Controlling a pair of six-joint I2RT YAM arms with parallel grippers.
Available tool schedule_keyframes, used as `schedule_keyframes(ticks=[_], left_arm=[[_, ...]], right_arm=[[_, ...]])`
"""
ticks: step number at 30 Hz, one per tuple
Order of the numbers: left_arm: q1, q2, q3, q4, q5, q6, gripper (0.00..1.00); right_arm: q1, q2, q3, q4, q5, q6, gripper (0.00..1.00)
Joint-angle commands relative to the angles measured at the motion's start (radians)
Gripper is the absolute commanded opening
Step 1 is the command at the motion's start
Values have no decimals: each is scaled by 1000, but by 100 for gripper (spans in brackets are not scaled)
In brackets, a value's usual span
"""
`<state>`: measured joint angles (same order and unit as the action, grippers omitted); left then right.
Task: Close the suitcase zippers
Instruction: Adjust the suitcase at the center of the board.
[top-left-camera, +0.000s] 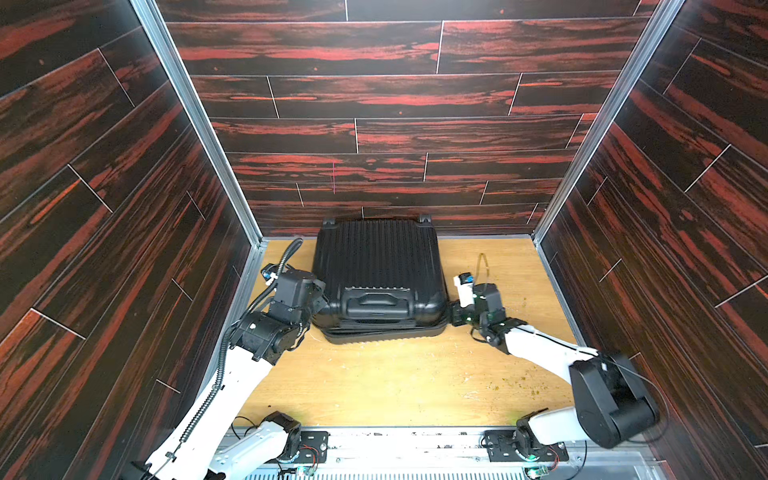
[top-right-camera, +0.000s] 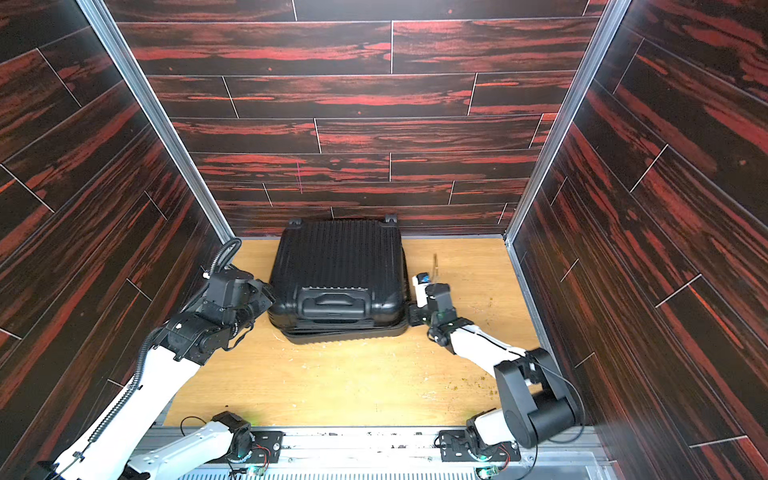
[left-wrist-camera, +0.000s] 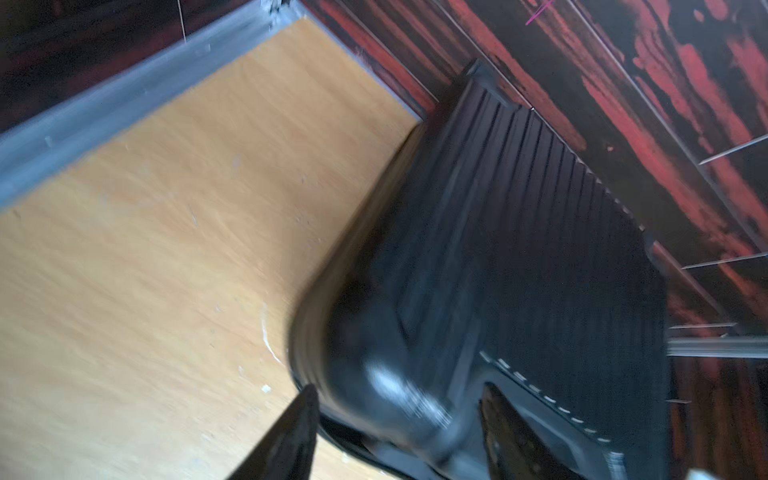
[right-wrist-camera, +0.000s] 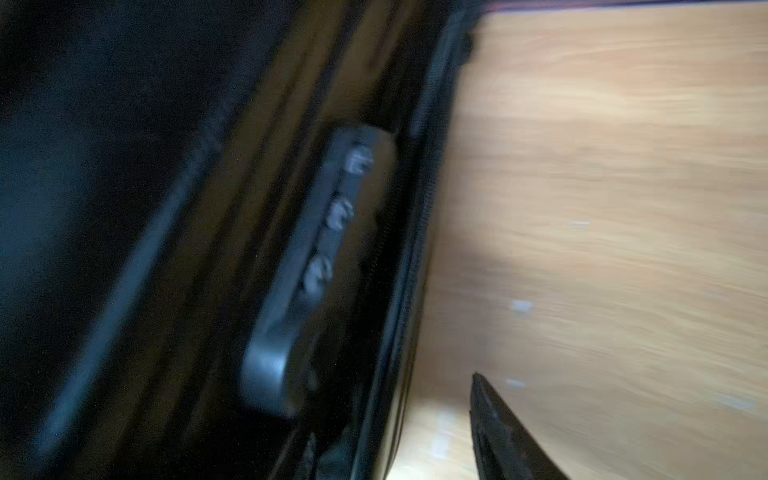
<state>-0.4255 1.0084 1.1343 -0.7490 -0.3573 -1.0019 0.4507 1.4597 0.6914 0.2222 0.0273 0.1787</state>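
Suitcase (top-left-camera: 376, 266): lid down, zippers (right-wrist-camera: 422, 224) likely undone.
Left end effector (left-wrist-camera: 399, 388): spread around a corner.
Right end effector (top-left-camera: 457, 313): spread, empty.
Next: you find a pull.

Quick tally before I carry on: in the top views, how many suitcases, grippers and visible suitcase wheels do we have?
suitcase: 1
grippers: 2 (left gripper, right gripper)
wheels showing at the far edge: 2
Total: 5

White left arm (top-left-camera: 249, 374), white right arm (top-left-camera: 540, 349), black joints, corrugated black cable (top-left-camera: 222, 357)
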Motion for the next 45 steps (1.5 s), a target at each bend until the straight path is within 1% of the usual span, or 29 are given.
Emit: schedule_keyframes(ticks=[1, 3, 7, 13, 14, 17, 23, 27, 31, 33, 37, 39, 42, 45], left_arm=[[-32, 25, 12, -69, -58, -183, 69], [-45, 58, 33, -92, -59, -227, 73], [-58, 133, 62, -97, -16, -305, 73], [-62, 240, 95, -97, -26, -403, 76], [-62, 262, 106, -103, -27, -415, 80], [-63, 325, 140, -98, -3, -428, 81], [-66, 442, 193, -73, 80, -441, 81], [-85, 499, 224, -81, 94, -445, 76], [-106, 530, 210, -89, 130, -478, 69], [-114, 536, 194, -84, 146, -497, 64], [-134, 542, 182, -66, 134, -503, 63], [-136, 551, 183, -63, 137, -493, 59], [-134, 553, 201, -112, 84, -471, 52], [-133, 519, 191, -147, -29, -443, 49]], right_arm=[[77, 54, 47, 72, -75, -12, 59], [103, 72, 67, 87, -64, -14, 59], [142, 86, 91, 94, -25, -18, 59], [152, 21, 59, 116, 30, -25, 59], [152, 5, 57, 110, 40, -31, 59], [152, -45, 45, 93, 74, -43, 59], [152, -134, 42, 31, 145, -66, 59], [150, -169, 46, -10, 192, -87, 60], [143, -199, 46, -44, 242, -118, 61], [128, -215, 47, -54, 248, -120, 61], [103, -240, 45, -76, 249, -121, 61], [92, -254, 43, -86, 249, -120, 61], [50, -283, 38, -96, 225, -106, 61], [-10, -321, 33, -117, 191, -102, 62]])
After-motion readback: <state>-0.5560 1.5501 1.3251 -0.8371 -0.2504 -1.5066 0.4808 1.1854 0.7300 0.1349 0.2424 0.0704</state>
